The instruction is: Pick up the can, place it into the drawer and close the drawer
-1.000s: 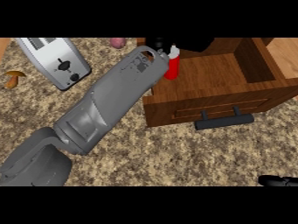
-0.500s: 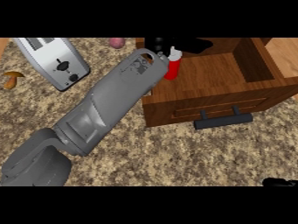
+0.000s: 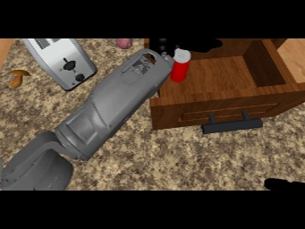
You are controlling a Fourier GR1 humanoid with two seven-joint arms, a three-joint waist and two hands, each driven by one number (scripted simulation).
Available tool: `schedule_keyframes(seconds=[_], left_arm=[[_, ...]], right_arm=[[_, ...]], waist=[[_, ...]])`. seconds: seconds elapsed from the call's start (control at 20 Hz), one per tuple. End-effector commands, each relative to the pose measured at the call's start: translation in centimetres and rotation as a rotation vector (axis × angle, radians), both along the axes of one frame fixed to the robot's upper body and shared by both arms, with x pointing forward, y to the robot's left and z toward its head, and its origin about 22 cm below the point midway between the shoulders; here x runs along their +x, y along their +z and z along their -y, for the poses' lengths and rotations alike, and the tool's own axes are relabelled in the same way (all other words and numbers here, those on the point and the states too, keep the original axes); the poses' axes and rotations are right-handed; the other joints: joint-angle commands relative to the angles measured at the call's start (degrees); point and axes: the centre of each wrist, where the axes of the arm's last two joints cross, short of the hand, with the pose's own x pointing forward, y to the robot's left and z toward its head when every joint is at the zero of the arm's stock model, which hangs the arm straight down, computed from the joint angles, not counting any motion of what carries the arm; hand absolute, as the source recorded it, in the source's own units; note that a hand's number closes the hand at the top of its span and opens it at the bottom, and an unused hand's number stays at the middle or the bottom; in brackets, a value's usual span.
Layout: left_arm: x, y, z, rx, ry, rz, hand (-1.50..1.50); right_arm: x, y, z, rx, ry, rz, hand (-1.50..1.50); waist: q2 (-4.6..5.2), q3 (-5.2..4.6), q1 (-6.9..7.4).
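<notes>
At the far left a small brown mushroom (image 3: 17, 77) lies on the speckled counter beside the wooden strip, and just right of it a silver toaster (image 3: 61, 62) sits slots-up. A pinkish object (image 3: 123, 43) shows at the far edge, too cropped to identify.

The robot's left forearm (image 3: 115, 107) runs diagonally from the near left up to the far middle, ending at the left hand (image 3: 163, 44). That hand's dark fingers are open behind the can (image 3: 179, 67), a red cylinder with a white cap. The can stands roughly upright, its long axis near vertical, let go by the fingers and in the far-left corner of the open drawer (image 3: 234, 82), right at its left wall. Whether its base already touches the drawer floor cannot be told.

The relation that matters: the can is inside the drawer's outline but tight against the left side. The drawer handle (image 3: 232, 125) lies on the near face, well apart from the left hand.

At the near right edge only a dark sliver of the right hand (image 3: 292, 184) shows; its finger state cannot be told. It seems the nearer one to the handle for closing
</notes>
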Motion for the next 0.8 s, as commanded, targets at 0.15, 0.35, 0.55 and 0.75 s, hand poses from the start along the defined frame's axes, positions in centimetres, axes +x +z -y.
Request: schedule_keyframes(seconds=[0.15, 0.35, 0.55, 0.75], left_arm=[[-0.1, 0.4, 0.2, -0.046, 0.010, 0.040, -1.50], [-0.3, 1.8, 1.0, -0.047, 0.006, 0.055, -1.50], [-0.1, 1.4, 0.6, -0.046, -0.005, 0.046, -1.50], [-0.2, 1.9, 0.7, -0.049, 0.000, 0.033, -1.50]], right_arm=[[0.4, 1.0, -1.4, -0.238, -0.018, 0.041, -1.50], [2.0, 0.4, -2.0, -0.398, -0.068, 0.027, -1.50], [4.2, -1.7, -3.8, -0.535, -0.109, 0.016, -1.50], [4.4, -4.7, -3.6, -0.662, -0.104, -0.023, -1.50]], waist=[[-0.24, -0.02, 0.90], [-0.67, -0.02, 3.01], [-0.78, -0.04, 4.82], [-1.35, -0.02, 5.59]])
